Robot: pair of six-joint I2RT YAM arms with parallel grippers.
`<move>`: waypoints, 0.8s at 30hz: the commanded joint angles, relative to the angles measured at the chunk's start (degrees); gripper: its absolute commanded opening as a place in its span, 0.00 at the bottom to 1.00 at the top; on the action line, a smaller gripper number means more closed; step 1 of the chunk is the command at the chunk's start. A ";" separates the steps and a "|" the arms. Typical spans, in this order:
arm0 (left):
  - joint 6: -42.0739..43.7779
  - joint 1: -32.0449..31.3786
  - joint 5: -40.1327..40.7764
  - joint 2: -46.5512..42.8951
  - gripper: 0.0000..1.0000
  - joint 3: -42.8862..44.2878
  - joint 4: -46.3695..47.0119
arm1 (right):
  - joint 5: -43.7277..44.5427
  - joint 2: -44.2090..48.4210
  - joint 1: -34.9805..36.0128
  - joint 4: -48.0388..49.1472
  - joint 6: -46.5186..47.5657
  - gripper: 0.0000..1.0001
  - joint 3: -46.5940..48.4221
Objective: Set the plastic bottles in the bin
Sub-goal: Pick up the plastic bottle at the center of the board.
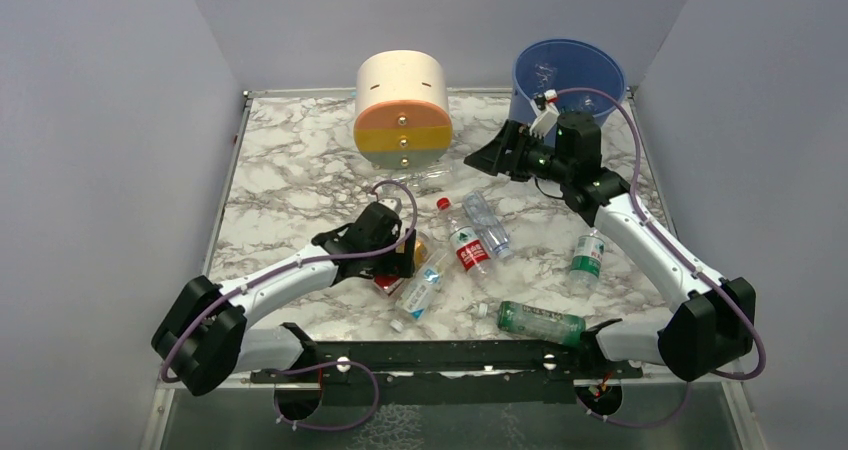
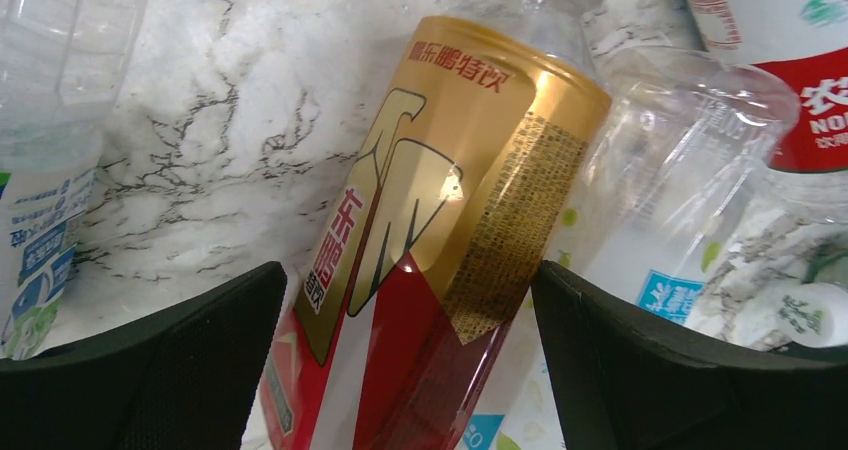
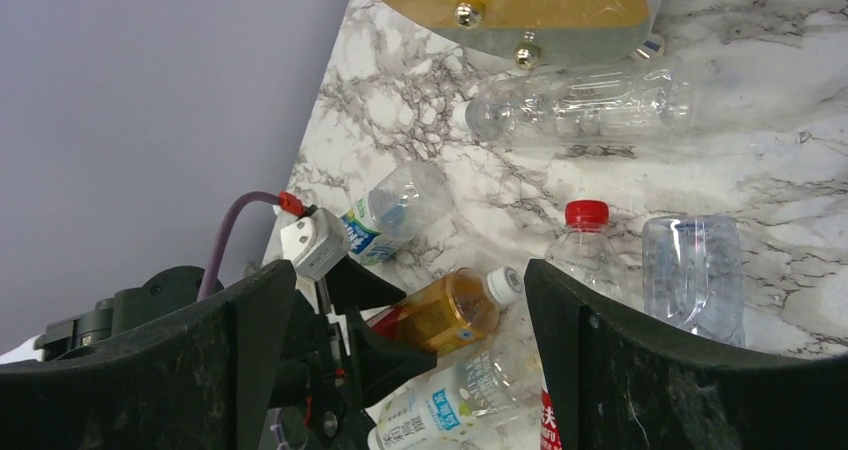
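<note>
Fingers (image 2: 150,370) of the left pincer (image 1: 402,262) stand wide apart, either side of a gold-and-red-labelled bottle (image 2: 440,220) that lies on the marble table (image 1: 290,160). Neither pad visibly presses it. A red-labelled bottle (image 1: 465,242) lies just to this pincer's right, and a blue-and-white-labelled bottle (image 1: 422,290) lies just beside it on the near side. The right pincer (image 1: 482,157) is also parted, with nothing between its fingers. The blue bin (image 1: 600,70) stands just behind its wrist. A clear bottle (image 1: 430,178) lies ahead of its fingertips, against the cream-and-orange drawer unit (image 1: 403,110). A green bottle (image 1: 540,322) lies well apart from both pincers, near the right arm's base.
</note>
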State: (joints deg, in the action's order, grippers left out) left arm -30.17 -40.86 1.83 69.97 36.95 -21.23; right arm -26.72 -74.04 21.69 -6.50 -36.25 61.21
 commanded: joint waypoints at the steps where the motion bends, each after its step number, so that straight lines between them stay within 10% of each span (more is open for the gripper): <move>1: -0.26 -1.07 6.14 1.97 0.99 1.80 -2.03 | -1.49 -0.24 0.40 0.71 -0.57 0.88 -0.81; 24: -0.68 -2.99 7.42 2.82 0.77 3.29 -2.40 | -1.65 -2.34 1.08 1.79 -0.93 0.88 -0.83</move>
State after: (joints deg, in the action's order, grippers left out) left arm -30.59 -43.59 8.05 74.35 38.24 -23.05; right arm -26.92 -75.85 22.33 -6.02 -36.67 60.03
